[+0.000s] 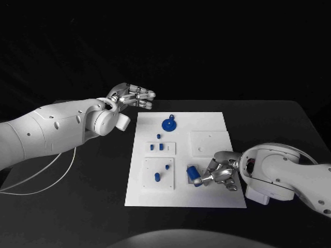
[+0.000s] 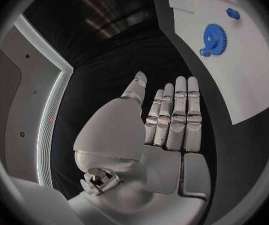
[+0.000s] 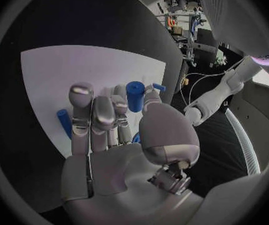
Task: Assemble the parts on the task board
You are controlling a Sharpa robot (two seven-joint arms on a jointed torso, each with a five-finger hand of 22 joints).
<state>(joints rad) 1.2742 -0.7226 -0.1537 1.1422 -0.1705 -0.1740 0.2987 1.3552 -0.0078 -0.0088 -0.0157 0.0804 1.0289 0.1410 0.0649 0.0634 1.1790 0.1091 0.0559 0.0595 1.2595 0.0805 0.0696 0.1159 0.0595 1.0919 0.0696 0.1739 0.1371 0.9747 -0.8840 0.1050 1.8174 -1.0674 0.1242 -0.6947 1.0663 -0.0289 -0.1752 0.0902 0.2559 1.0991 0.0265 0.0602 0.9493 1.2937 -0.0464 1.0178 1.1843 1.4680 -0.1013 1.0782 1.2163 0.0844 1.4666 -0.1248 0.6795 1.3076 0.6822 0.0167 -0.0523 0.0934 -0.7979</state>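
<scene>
The white task board (image 1: 210, 199) lies in the middle of the black table. A blue gear (image 1: 168, 124) sits at its far end, also seen as the blue gear (image 2: 214, 36). Small blue pegs (image 1: 160, 146) stand in a small plate, and two more blue pieces (image 1: 157, 177) lie in a lower plate. My right hand (image 1: 221, 173) hovers at the board's near right, fingers reaching to a blue cylinder (image 1: 193, 173). That blue cylinder (image 3: 134, 96) shows between thumb and fingertips; contact is unclear. My left hand (image 1: 132, 96) hovers off the board's far left corner, fingers straight and holding nothing.
A square white plate (image 1: 209, 143) lies on the board's right half. A white cable (image 1: 46, 175) trails from the left arm across the table's left side. Another blue peg (image 3: 64, 122) shows beyond the right hand's fingers.
</scene>
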